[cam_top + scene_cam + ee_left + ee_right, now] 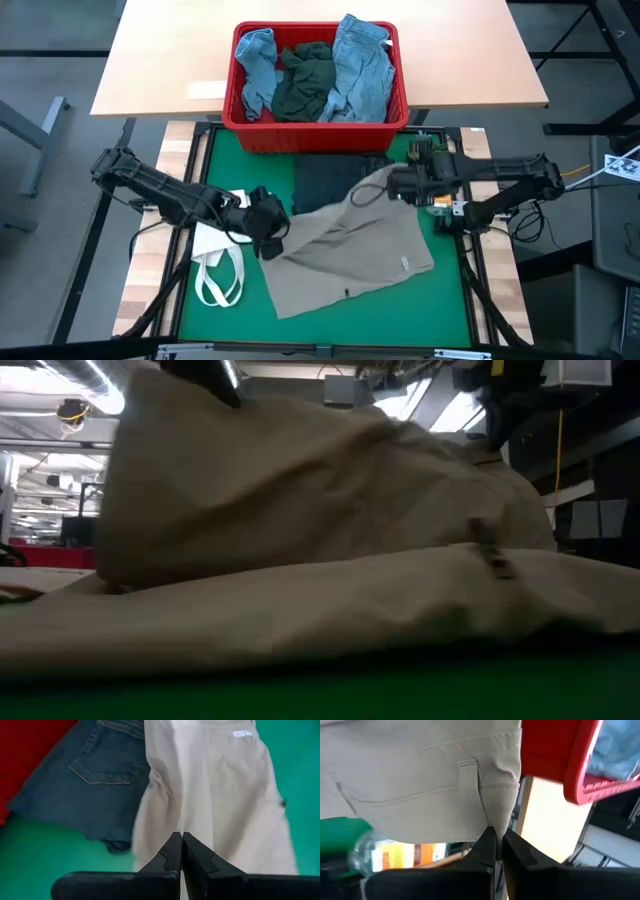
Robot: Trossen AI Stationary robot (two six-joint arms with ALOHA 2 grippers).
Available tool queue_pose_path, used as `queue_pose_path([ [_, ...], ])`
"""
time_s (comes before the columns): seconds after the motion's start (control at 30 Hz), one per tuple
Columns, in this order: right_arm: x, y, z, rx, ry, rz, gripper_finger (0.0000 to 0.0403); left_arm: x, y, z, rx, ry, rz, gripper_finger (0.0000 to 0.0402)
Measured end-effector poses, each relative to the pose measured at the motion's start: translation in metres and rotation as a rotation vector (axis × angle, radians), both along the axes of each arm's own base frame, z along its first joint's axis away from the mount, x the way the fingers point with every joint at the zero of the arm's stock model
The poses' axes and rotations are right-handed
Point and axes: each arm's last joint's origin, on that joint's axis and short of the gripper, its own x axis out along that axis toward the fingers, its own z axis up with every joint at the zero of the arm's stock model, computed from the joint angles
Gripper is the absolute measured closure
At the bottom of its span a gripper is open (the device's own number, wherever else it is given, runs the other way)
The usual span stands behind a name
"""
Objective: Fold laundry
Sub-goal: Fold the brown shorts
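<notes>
A beige piece of laundry [350, 250] lies spread on the green mat [420, 320], and its far half is raised like a tent in the low view [320, 510]. It partly covers dark navy jeans [330, 180] that lie flat on the mat near the basket. My left gripper [272, 238] is shut on the beige piece's left end. My right gripper [385, 185] is shut on its far right corner. More laundry, light blue pieces [360, 65] and a dark green-grey piece [305, 85], lies heaped in the red basket [318, 135]. My left gripper pinches the beige piece's left edge [172, 827] between its two shut fingers, slanting down from the table's left. The cloth is raised at the hold and runs down from there onto the mat and the jeans [95, 775]. My right gripper pinches the beige piece's waistband corner [495, 817], just beside a belt loop [468, 772], between its two shut fingers, slanting down from the table's right. That corner is lifted clear, and the cloth falls away from it toward the mat.
A white tote bag [215, 262] with loop handles lies on the mat's left side, near my left arm. The red basket stands at the mat's far edge, on a wooden table [160, 70]. A bottle with an orange label [380, 855] shows below my right gripper.
</notes>
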Motion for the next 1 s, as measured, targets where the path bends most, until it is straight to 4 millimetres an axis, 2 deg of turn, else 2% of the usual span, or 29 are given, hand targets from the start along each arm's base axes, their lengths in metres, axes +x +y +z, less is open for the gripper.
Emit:
queue_pose_path([
  [0.1, -0.001, -0.011, 0.000, -0.001, 0.027, -0.021, 0.0391, 0.002, 0.008, 0.000, -0.002, 0.011, -0.010, 0.0401],
  [0.2, -0.001, -0.010, 0.000, 0.000, 0.037, -0.006, 0.0391, 0.003, 0.008, 0.000, -0.040, 0.018, -0.036, 0.0401],
  [0.37, -0.002, 0.011, 0.001, -0.012, 0.049, 0.112, 0.0391, 0.006, -0.004, 0.005, -0.132, -0.046, -0.135, 0.0401],
  [0.53, -0.007, 0.041, -0.003, 0.009, 0.035, 0.215, 0.0391, 0.014, -0.030, 0.005, -0.172, -0.136, -0.221, 0.0401],
  [0.63, -0.013, 0.058, -0.016, 0.037, 0.071, 0.259, 0.0391, 0.021, -0.049, -0.005, -0.190, -0.138, -0.258, 0.0401],
  [0.83, -0.030, 0.085, -0.047, 0.103, 0.136, 0.271, 0.0391, 0.038, -0.082, -0.042, -0.233, -0.068, -0.306, 0.0401],
  [1.0, -0.046, 0.108, -0.059, 0.178, 0.146, 0.261, 0.0391, 0.047, -0.103, -0.065, -0.273, -0.038, -0.371, 0.0402],
])
